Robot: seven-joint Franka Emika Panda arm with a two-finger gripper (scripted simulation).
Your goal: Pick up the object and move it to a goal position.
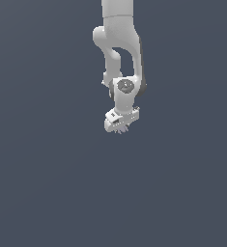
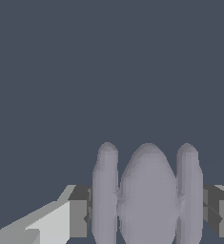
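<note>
the exterior view shows the white panda arm (image 1: 119, 48) coming down from the top edge of the picture, its wrist bent so that the gripper (image 1: 120, 126) points downward, slightly to the exterior view's right of centre. all around it lies an even dark blue-grey field; no edge, corner or rim of any supporting surface can be made out, so the object cannot be placed by one, and it is not clear from this view whether the gripper touches anything below it.

under the gripper's pale body, the object (image 1: 122, 128) appears as a tiny lavender-grey lump with short prongs sticking out. it sits right at the fingertips, partly hidden by the hand, and is much smaller than the hand itself.

the wrist view gives a closer look. the object (image 2: 148, 200) fills the lower middle of the picture: a rounded, egg-like central body with two slimmer upright lobes, one on each side, all in the same pale lavender-grey. a dark grey finger pad (image 2: 79, 212) stands against one outer lobe, with a lighter, angular part of the finger beside it, and a second dark pad (image 2: 217, 212) stands against the other outer lobe. the jaws are clamped on the object from both sides, with the object filling the gap between them. behind the object there is only the flat blue-grey background.
</note>
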